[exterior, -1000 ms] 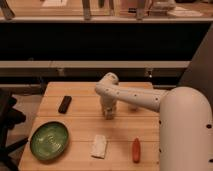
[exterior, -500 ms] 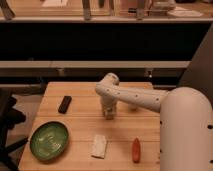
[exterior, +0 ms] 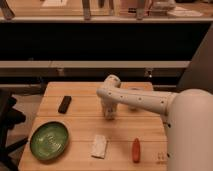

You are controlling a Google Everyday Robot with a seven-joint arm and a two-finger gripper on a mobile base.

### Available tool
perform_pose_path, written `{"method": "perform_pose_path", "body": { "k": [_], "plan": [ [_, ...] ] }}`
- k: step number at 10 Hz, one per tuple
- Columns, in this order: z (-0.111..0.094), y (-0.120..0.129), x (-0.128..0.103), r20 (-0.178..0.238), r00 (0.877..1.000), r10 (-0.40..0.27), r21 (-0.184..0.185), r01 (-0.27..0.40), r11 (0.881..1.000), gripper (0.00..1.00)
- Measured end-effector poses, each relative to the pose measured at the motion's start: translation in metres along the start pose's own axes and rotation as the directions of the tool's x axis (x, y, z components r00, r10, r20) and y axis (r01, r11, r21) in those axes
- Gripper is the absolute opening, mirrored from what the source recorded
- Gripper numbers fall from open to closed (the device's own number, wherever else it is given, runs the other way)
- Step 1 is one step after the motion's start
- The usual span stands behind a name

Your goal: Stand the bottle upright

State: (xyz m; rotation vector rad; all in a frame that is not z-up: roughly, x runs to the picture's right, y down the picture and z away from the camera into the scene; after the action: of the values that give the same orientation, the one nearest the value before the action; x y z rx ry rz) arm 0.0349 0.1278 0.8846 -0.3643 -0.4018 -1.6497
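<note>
Three things lie along the near edge of the wooden desk [exterior: 80, 122]: a round glossy green plate [exterior: 49, 141] on the left, a flat white packet [exterior: 99, 146] in the middle, and a small orange tapered piece [exterior: 136, 150] to the right. Just beyond the packet, at mid-desk, the smooth white arm [exterior: 145, 101] reaches in from the right and bends down to the gripper [exterior: 108, 117], which points at the desk. A slim pale shape right at its tip looks like the bottle [exterior: 110, 112], long axis roughly vertical. It merges with the gripper, so I cannot tell whether it is gripped, but the jaws are almost shut. The next move depends on whether the bottle's base sits flat on the wood. Further left lies a flat black block [exterior: 64, 104]. A pale cup [exterior: 134, 93] shows behind the arm, with dark shelves [exterior: 100, 45] beyond it.
</note>
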Motion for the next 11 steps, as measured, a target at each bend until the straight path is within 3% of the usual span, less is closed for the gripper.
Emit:
{"method": "perform_pose_path", "body": {
  "k": [2, 3, 6, 8, 9, 11],
  "plan": [
    [-0.020, -0.018, 0.001, -0.089, 0.990, -0.106, 0.013, 0.107, 0.994, 0.04],
    [-0.030, -0.032, 0.003, -0.127, 0.979, -0.159, 0.015, 0.162, 0.987, 0.04],
    [-0.044, -0.047, 0.005, -0.156, 0.964, -0.217, 0.029, 0.224, 0.974, 0.04],
    [-0.062, -0.057, 0.010, -0.164, 0.955, -0.249, 0.070, 0.263, 0.962, 0.04],
    [-0.069, -0.061, 0.012, -0.168, 0.949, -0.266, 0.092, 0.283, 0.955, 0.04],
    [-0.083, -0.079, 0.015, -0.180, 0.931, -0.317, 0.145, 0.344, 0.928, 0.04]
  ]
}}
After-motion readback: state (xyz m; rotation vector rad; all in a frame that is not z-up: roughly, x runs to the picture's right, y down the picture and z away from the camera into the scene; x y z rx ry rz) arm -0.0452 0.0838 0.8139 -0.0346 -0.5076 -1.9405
